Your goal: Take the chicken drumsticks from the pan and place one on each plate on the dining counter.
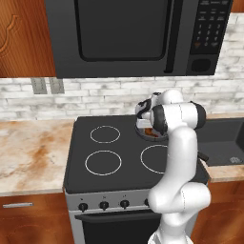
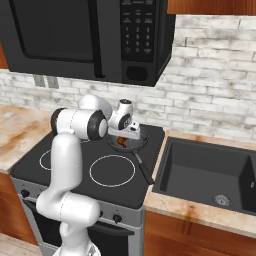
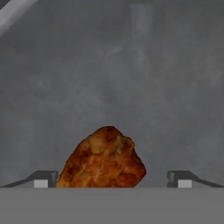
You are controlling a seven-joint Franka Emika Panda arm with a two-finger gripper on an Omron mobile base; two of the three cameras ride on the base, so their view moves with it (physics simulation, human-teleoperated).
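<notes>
Landmark: the small round dark grey frying pan (image 2: pixel 129 141) with the long straight black handle, sitting on the back ring of the black glass cooktop (image 1: pixel 95 157), on the side nearest the dark sink (image 2: pixel 210 175).
My tool: my two-finger gripper (image 3: pixel 113 180) hangs just above the pan floor, pointing down into it. The jaws stand wide apart and hold nothing.
Drumstick: one reddish-brown, glossy chicken drumstick (image 3: pixel 103 161) lies on the pan floor between my two dark fingertips (image 3: pixel 43 178), with a clear gap on the side of the other tip. In the left base view I see a reddish patch (image 1: pixel 149 131) inside the pan under my wrist.
Second drumstick: I cannot tell where it lies; my hand covers most of the pan.
Step in hand: I judge this the first pick, so the task has barely begun.
How to do it well: I should drop straight down until my tips flank the thick of the meat, then close gently. The piece sits nearer one tip, so I would centre over it first or it may be pushed sideways across the pan.
Risk: the glossy surface may slip; closing too high would pinch only its top.
Lift: straight up, clear of the pan wall, before I swing away.
</notes>
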